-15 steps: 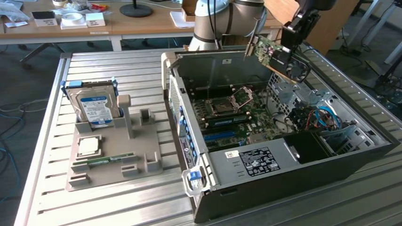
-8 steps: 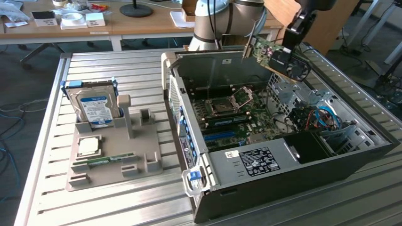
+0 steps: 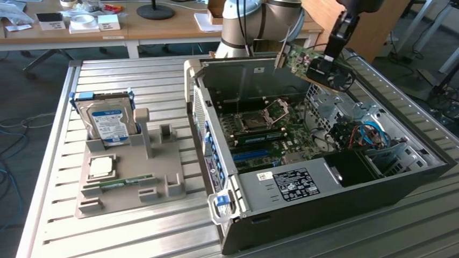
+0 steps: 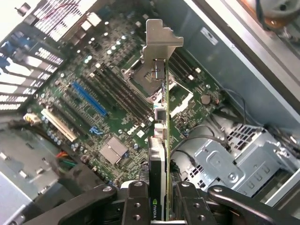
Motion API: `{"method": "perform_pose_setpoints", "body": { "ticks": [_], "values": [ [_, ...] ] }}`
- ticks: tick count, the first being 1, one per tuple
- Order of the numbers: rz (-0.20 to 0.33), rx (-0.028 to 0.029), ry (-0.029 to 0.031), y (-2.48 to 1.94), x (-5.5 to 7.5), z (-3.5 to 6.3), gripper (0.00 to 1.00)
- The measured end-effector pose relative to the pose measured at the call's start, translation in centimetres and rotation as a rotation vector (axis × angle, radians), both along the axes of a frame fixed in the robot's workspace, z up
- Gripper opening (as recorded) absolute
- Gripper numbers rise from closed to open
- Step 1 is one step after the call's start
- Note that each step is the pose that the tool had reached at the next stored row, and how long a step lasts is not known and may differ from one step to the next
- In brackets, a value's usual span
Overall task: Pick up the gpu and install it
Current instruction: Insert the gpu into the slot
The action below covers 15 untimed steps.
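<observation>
Slatted metal table [image 3: 122, 80], grey parts stand [image 3: 163, 167], open computer case [image 3: 323, 216]

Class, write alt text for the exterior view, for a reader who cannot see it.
The gripper holds the gpu tilted above the open computer case, whose motherboard lies exposed. On the exterior view's left, a grey holder on the slatted metal table carries a hard drive standing upright.

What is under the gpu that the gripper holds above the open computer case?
Under the gpu lies the motherboard: the CPU socket, dark memory slots and a blue slot. The card's edge and the fingers cover a strip of board.
</observation>
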<state>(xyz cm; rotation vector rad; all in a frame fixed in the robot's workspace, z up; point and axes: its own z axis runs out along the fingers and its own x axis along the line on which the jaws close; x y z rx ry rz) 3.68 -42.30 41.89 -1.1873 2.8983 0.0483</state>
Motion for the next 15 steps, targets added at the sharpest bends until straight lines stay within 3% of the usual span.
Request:
{"method": "perform_pose_setpoints", "body": {
  "ticks": [15],
  "values": [
    [0.212,0.0001,0.0000,0.00,0.00,-0.08,0.27]
  ]
}}
